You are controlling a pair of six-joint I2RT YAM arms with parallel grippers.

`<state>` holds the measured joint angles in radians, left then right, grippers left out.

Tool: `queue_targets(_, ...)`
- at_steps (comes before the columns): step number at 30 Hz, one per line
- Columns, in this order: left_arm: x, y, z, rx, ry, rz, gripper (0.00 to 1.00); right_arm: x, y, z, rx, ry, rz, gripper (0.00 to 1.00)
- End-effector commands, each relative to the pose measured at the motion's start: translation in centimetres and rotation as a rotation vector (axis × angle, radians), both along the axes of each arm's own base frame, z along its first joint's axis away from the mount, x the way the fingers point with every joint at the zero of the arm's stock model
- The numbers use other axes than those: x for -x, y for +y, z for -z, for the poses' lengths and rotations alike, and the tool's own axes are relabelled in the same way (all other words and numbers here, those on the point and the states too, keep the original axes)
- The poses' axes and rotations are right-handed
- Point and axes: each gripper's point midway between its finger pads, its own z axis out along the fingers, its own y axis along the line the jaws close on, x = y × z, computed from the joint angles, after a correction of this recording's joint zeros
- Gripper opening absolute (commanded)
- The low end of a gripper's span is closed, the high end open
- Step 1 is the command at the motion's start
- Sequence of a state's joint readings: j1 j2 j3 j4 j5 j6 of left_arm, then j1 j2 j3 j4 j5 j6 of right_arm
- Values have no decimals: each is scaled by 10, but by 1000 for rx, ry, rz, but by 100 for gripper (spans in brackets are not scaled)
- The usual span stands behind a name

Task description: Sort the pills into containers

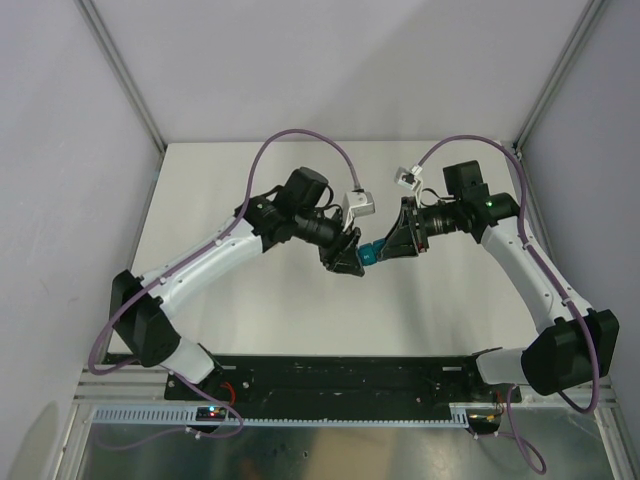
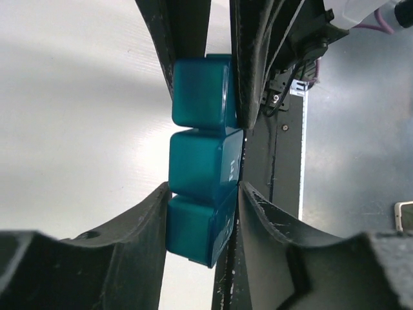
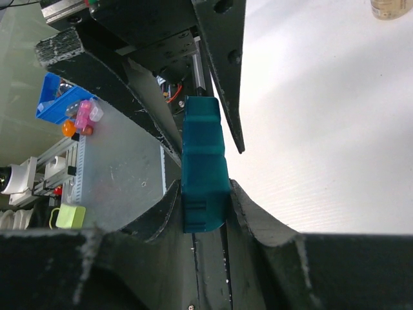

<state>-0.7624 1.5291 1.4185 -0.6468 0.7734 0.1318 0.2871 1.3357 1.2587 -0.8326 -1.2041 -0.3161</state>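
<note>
The containers (image 1: pixel 371 254), a teal strip of joined compartments with lids closed, hang above the middle of the table between both grippers. In the left wrist view the containers (image 2: pixel 203 161) run lengthwise. My left gripper (image 2: pixel 203 190) is shut on the near compartment, with a finger (image 2: pixel 145 223) touching each side. My right gripper (image 3: pixel 203 187) is shut on the other end of the containers (image 3: pixel 203 155). From above, the left gripper (image 1: pixel 348 258) and the right gripper (image 1: pixel 386 249) face each other tip to tip. No pills are in view.
A small orange-tan bottle (image 3: pixel 390 8) stands on the white table (image 1: pixel 250 180) beyond the grippers. Off the table, near the front rail, are a blue bin (image 3: pixel 61 97) and small orange and pink items (image 3: pixel 80 119). Grey walls close in the back and sides.
</note>
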Motion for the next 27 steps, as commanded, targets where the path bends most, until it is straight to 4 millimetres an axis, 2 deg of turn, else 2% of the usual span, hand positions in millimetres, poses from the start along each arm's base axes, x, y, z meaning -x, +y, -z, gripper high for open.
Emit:
queue_targets(1, -2, 10, -6, 5, -74, -2, 44, 3, -1, -8, -17, -48, -9, 0)
queue_targets(10, -4, 7, -4, -2, -64, 3, 3, 3, 0, -9, -21, -47, -10, 0)
queue_targets(16, -3, 4, -5, 5, -42, 9, 0, 4, 0, -10, -21, -52, -13, 0)
queue_targets(17, -3, 4, -5, 5, -40, 9, 1, 5, 0, -10, -21, -53, -13, 0)
queue_targets(19, -3, 3, -6, 6, -36, 7, 10, 5, 0, -10, -20, -55, -15, 0)
queue_targets(24, -5, 5, -7, 1, -48, -8, 43, 6, 0, -9, -18, -57, -18, 0)
queue_targets(27, -7, 7, -9, 3, -64, -15, 54, 7, 0, -9, -15, -60, -16, 0)
